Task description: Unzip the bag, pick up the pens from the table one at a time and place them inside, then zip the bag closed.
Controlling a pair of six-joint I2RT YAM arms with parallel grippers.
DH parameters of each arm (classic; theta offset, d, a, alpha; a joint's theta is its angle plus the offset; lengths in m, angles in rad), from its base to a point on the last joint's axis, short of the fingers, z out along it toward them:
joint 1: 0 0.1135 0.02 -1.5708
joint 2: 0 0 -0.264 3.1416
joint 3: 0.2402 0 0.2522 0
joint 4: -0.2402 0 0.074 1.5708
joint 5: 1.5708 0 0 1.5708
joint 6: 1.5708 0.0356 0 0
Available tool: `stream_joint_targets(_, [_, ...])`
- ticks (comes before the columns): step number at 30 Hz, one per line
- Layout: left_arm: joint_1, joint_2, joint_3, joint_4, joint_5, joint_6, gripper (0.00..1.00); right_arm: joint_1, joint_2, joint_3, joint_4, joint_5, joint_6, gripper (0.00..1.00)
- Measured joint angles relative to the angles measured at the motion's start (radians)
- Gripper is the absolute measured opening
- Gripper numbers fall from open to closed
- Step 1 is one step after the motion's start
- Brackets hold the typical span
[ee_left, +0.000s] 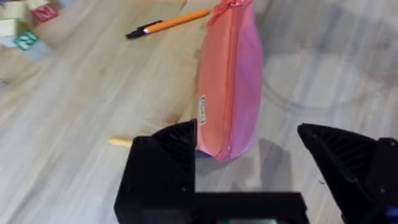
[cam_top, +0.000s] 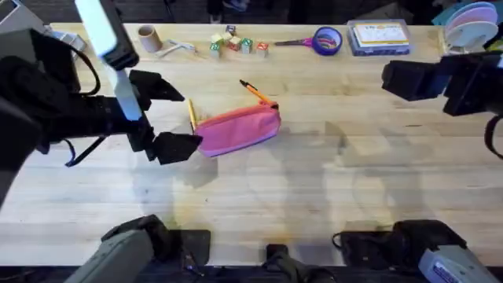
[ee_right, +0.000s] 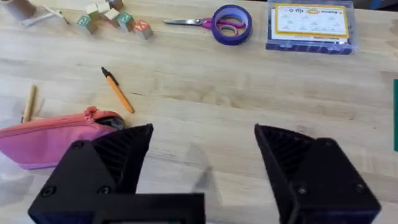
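Observation:
The pink bag [cam_top: 236, 130] lies zipped on the table [cam_top: 330, 181], its zipper pull at the end nearest the orange pen [cam_top: 255, 92]. A yellowish-tan pen [cam_top: 192, 115] lies just off the bag's left end. My left gripper [cam_top: 178, 116] hangs open at that end, one finger on each side of it, and its wrist view shows the bag [ee_left: 230, 81], the orange pen [ee_left: 168, 23] and the tan pen [ee_left: 121, 142] partly behind a finger [ee_left: 168, 162]. My right gripper [cam_top: 393, 79] is open and empty, far right of the bag [ee_right: 50, 140].
Along the far edge sit a tape roll [cam_top: 147, 37], toy blocks [cam_top: 236, 43], purple-handled scissors with a purple ring [cam_top: 322, 40], a clear box [cam_top: 380, 37] and stacked plates [cam_top: 471, 20]. Bare wood stretches in front of and right of the bag.

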Motion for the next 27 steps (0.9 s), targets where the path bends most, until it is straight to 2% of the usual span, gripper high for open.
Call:
stream_joint_targets(2, [0.021, 0.056, 0.000, -0.025, 0.048, 0.063, 0.993, 0.000, 0.000, 0.000, 0.000, 0.000, 0.000, 0.998])
stream_joint_targets(6, [0.037, 0.168, 0.000, -0.077, 0.098, 0.170, 0.993, 0.000, 0.000, 0.000, 0.000, 0.000, 0.000, 0.998])
stream_joint_targets(7, [0.037, 0.247, 0.000, -0.080, 0.112, 0.236, 0.993, 0.000, 0.000, 0.000, 0.000, 0.000, 0.000, 0.998])
stream_joint_targets(11, [0.037, 0.332, 0.000, -0.070, 0.132, 0.301, 0.993, 0.000, 0.000, 0.000, 0.000, 0.000, 0.000, 0.998])
stream_joint_targets(16, [0.037, 0.420, 0.000, -0.040, 0.147, 0.339, 0.993, 0.000, 0.000, 0.000, 0.000, 0.000, 0.000, 0.998])
stream_joint_targets(27, [0.037, 0.553, 0.000, -0.023, 0.194, 0.352, 0.993, 0.000, 0.000, 0.000, 0.000, 0.000, 0.000, 0.998])
